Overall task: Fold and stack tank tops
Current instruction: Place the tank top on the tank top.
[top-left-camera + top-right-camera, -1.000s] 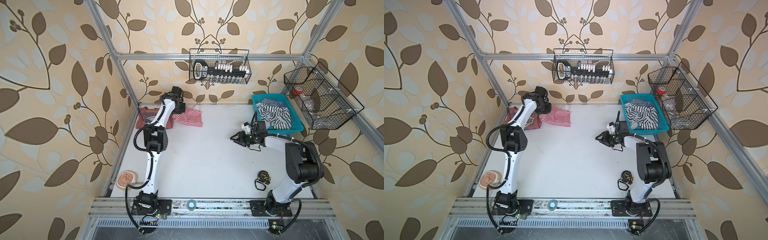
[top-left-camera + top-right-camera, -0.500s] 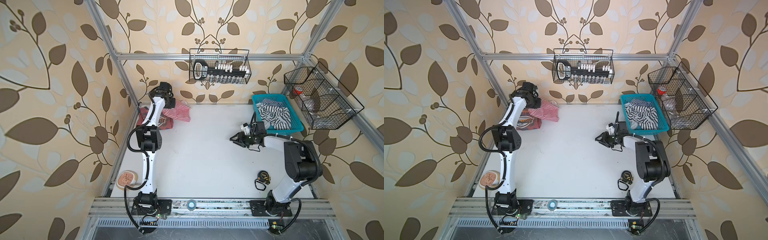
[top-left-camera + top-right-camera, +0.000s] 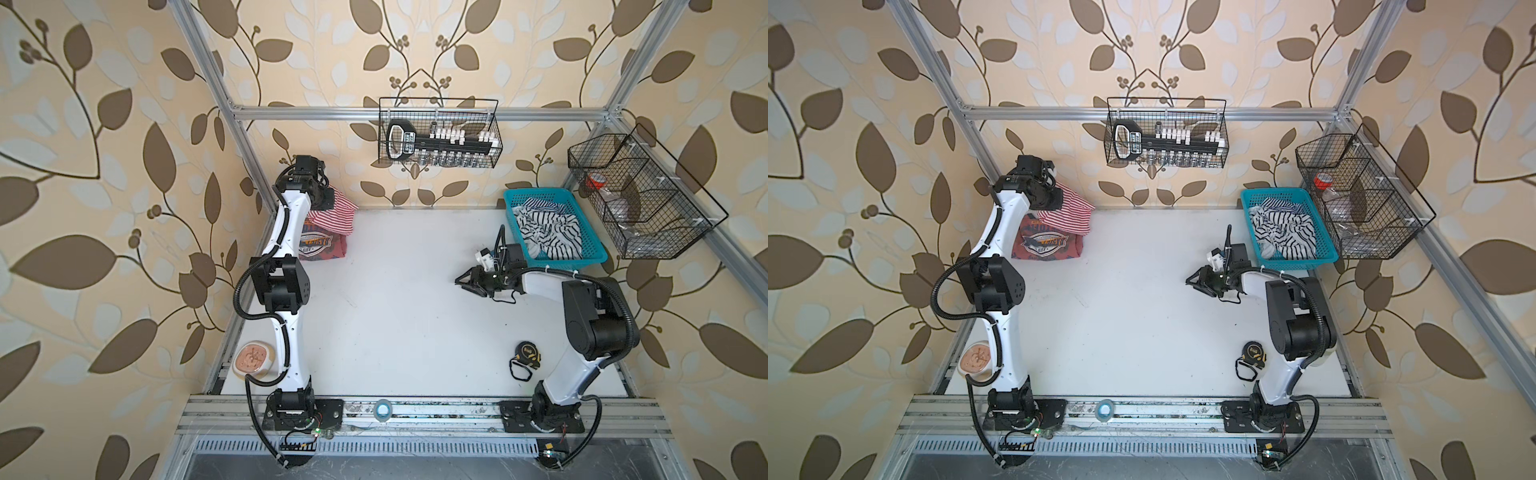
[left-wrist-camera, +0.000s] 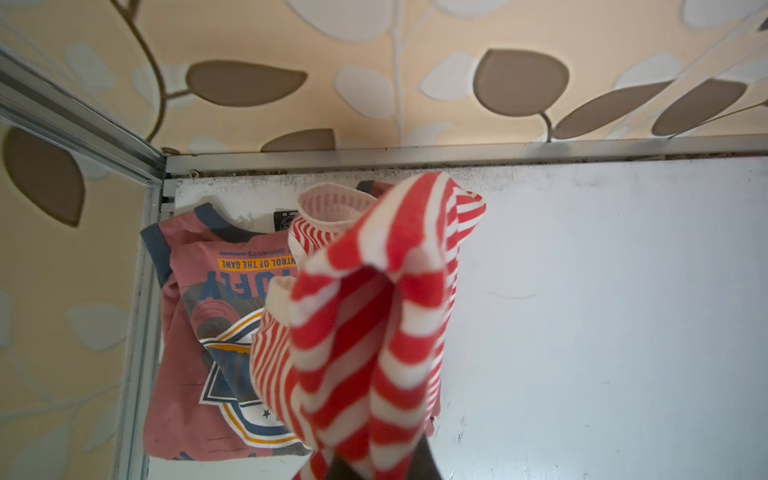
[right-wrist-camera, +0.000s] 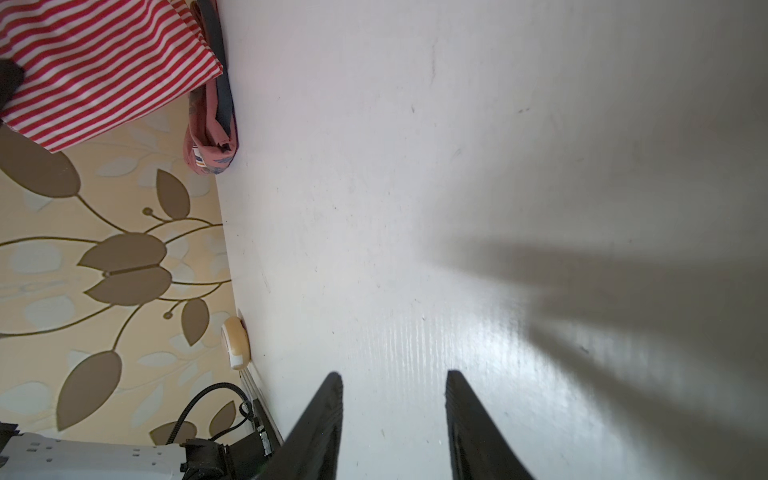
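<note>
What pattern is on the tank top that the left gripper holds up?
Red-and-white stripes, white trim. The tank top shows best in the left wrist view.

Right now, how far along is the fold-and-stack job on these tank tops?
Done: the dusty red tank top lies folded in the far left corner. In hand: the left gripper is shut on the red-and-white striped tank top, hanging it over the red one. The right gripper is open and empty. Left: set the striped top on the red one; a black-and-white striped garment lies crumpled in the blue basket.

Open table (image 3: 395, 311) middle; red tank top (image 3: 322, 246) far left, basket (image 3: 569, 262) far right
</note>
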Robot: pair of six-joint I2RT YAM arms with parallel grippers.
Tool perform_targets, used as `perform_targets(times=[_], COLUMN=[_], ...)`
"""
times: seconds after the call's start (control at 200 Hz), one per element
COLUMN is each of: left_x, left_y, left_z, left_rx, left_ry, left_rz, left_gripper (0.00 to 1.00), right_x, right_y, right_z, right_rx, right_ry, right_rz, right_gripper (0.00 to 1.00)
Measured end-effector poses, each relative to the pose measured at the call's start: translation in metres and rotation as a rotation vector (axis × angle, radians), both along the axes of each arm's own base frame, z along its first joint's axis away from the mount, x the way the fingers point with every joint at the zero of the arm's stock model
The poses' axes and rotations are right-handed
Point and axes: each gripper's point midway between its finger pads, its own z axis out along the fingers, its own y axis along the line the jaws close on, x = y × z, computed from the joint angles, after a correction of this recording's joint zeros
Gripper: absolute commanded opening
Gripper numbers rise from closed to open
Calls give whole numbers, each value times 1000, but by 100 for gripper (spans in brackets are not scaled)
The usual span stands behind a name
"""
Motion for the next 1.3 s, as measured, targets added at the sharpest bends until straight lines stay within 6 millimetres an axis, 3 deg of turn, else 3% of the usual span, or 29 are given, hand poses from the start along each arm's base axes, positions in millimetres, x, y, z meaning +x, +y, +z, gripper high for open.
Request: perform_targets(times=[0.115, 0.2, 0.505, 0.655, 0.92, 1.18, 1.3], left_x=[-15, -24, -42, -43, -35, -27, -31], left_y=[10, 29, 92, 103, 107, 109, 101], left_z=[-29, -46, -61, -82, -154, -151, -138], left_rx=[-26, -40, -87, -98, -97, -113, -139], left_ry=[79, 131, 187, 225, 317, 238, 191], left_rz=[13, 45, 138, 123, 115, 129, 114], left_gripper=[0, 0, 0, 0, 0, 0, 0], right_x=[-1, 0, 0, -1, -3, -6, -6], right_y=[1, 4, 7, 12, 17, 16, 17], right_z=[-2, -3, -6, -12, -13, -15, -15], right_rx=[0, 0, 1, -1, -4, -7, -9], right_ry=[7, 7, 14, 30, 34, 51, 52], right_rz=[4, 9, 18, 29, 44, 45, 48], right_gripper=[42, 41, 41, 42, 42, 42, 41])
